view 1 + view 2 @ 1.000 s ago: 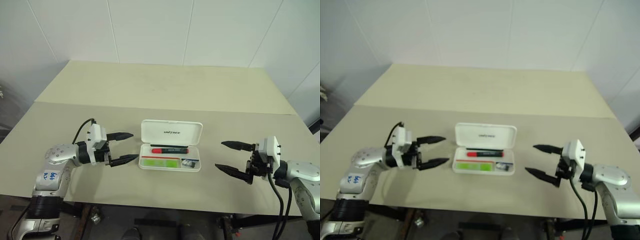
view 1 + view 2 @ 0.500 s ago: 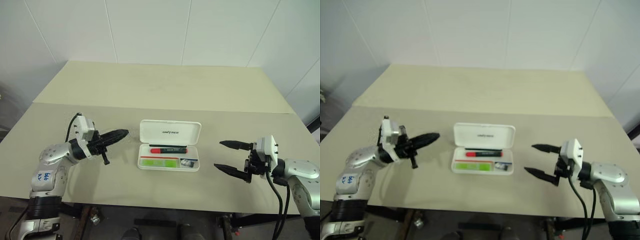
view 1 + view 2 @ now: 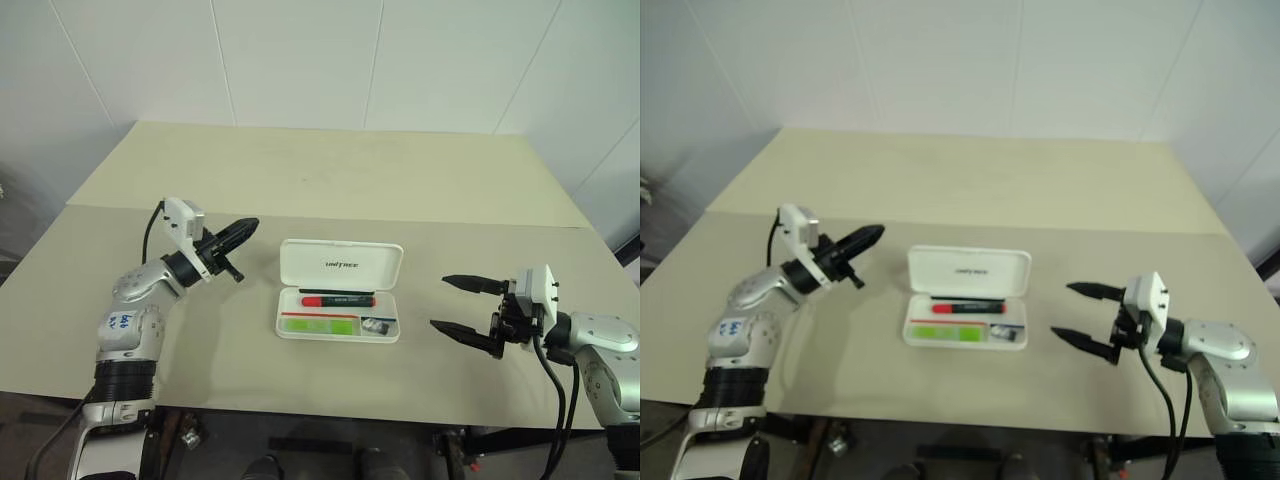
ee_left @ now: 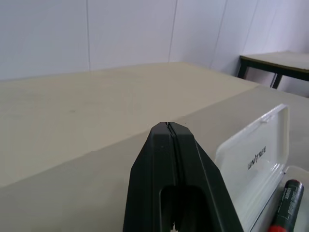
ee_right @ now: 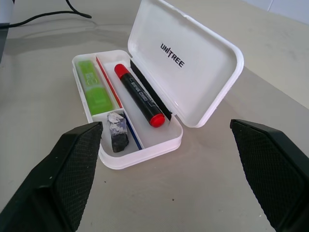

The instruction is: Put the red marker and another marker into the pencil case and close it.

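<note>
The white pencil case (image 3: 340,263) lies open at the table's middle, its lid standing up at the back. Inside, the red marker (image 3: 338,300) lies in the rear tray with its red cap toward the left. The lime-green highlighter (image 3: 320,324) fills the front compartment. My left gripper (image 3: 249,226) is shut on nothing, raised above the table left of the lid and pointing toward the back right; its closed tips (image 4: 167,126) show in the left wrist view with the lid (image 4: 256,154) beyond. My right gripper (image 3: 440,302) hangs open to the right of the case, apart from it.
A small dark and white item (image 5: 118,133) sits in the case's small corner compartment. The beige table (image 3: 300,180) stretches far back to a white wall, with a seam across it behind the case. The front edge runs close below both arms.
My left gripper has gone from open to shut, risen, and moved farther back while turning toward the back of the table. The right gripper and the case contents have stayed put.
</note>
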Robot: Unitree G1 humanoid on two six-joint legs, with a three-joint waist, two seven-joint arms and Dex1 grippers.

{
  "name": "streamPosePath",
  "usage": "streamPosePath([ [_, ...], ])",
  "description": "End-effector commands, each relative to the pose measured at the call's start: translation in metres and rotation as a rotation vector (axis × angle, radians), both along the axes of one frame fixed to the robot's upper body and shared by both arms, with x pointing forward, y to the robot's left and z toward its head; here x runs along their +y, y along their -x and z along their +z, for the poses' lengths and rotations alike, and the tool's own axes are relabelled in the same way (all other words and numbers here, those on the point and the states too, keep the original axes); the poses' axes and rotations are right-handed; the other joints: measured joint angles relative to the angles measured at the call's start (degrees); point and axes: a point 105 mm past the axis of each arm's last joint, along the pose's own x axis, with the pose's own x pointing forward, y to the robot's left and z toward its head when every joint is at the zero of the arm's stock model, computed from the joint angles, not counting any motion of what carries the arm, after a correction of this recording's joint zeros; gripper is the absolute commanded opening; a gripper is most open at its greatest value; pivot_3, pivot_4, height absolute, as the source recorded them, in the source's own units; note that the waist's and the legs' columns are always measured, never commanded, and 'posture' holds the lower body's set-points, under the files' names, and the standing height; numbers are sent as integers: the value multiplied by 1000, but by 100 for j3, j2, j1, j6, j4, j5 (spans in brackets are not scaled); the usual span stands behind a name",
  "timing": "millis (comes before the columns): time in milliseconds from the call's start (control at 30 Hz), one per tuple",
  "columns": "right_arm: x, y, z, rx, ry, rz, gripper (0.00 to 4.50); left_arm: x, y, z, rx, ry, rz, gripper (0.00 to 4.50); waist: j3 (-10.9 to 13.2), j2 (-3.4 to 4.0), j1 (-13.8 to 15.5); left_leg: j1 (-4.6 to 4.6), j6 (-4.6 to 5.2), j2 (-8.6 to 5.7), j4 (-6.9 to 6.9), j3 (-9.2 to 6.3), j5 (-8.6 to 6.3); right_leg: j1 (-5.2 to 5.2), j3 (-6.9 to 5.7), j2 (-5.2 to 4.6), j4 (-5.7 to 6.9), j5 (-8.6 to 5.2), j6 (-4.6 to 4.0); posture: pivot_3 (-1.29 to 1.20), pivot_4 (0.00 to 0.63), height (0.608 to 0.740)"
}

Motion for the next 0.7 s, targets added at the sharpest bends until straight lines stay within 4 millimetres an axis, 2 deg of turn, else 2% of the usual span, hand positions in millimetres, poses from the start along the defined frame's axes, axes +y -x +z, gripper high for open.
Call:
streamPosePath([
  [33, 0, 1, 10, -55, -1, -2, 4500, -15, -5, -2, 18, -49, -63, 20, 0, 0, 11, 0, 0, 0, 0, 0, 0, 0, 0, 0, 2, 0, 0, 0, 150, 740],
  [100, 2, 1, 11, -59, -7, -5, 4500, -23, -7, -10, 44, -74, -111, 20, 0, 0, 15, 1, -1, -2, 1, 0, 0, -1, 0, 0, 10, 0, 0, 0, 150, 740],
  [467, 9, 4, 10, -56, -19, -12, 4500, -36, -11, -12, 23, -120, -203, 20, 0, 0, 14, 0, -1, -2, 2, 0, 1, -5, 0, 0, 17, -1, -1, 0, 150, 740],
  [600, 9, 4, 11, -53, -19, -12, 4500, -40, -2, -9, -24, -150, -269, 20, 0, 0, 11, 1, -1, -2, 2, 0, 1, -5, 0, 0, 18, -1, -1, 0, 150, 740],
  [700, 9, 4, 13, -52, -20, -14, 4500, -48, 15, -11, -68, -221, -376, 20, 0, 0, 9, 1, -1, -2, 2, 0, 1, -5, 0, 0, 17, -1, -1, 0, 150, 740],
])
